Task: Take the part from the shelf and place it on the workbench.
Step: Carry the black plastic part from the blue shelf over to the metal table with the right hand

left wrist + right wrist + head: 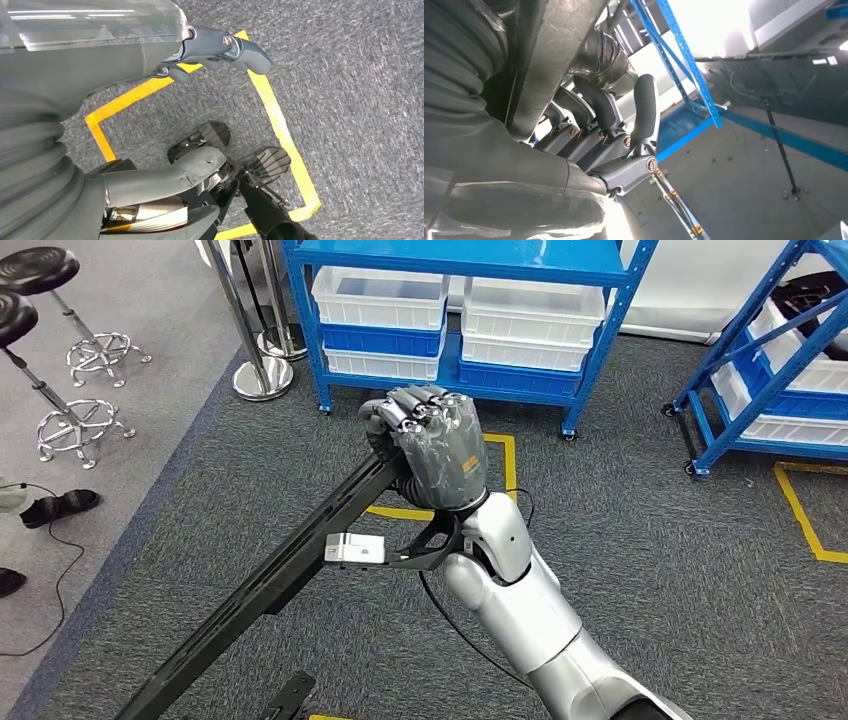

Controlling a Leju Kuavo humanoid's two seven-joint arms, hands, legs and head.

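The part is a long black bar point(262, 586) that slants from the lower left up toward the middle of the head view. My right hand point(432, 446) is raised in front of me and grips the bar's upper end, fingers wrapped around it. The right wrist view shows those dark fingers point(610, 116) curled over the bar point(551, 55). In the left wrist view my left hand point(120, 55) hangs over the carpet, holding nothing, with a finger point(235, 48) and the thumb point(170, 176) apart.
A blue shelf point(328, 350) with white bins point(382, 300) stands ahead, and a second blue shelf point(760, 380) at the right. Chrome posts point(257, 358) and stools point(60, 335) stand at the left. Yellow tape point(508, 462) marks the grey carpet. A person's shoe point(62, 506) is at the left edge.
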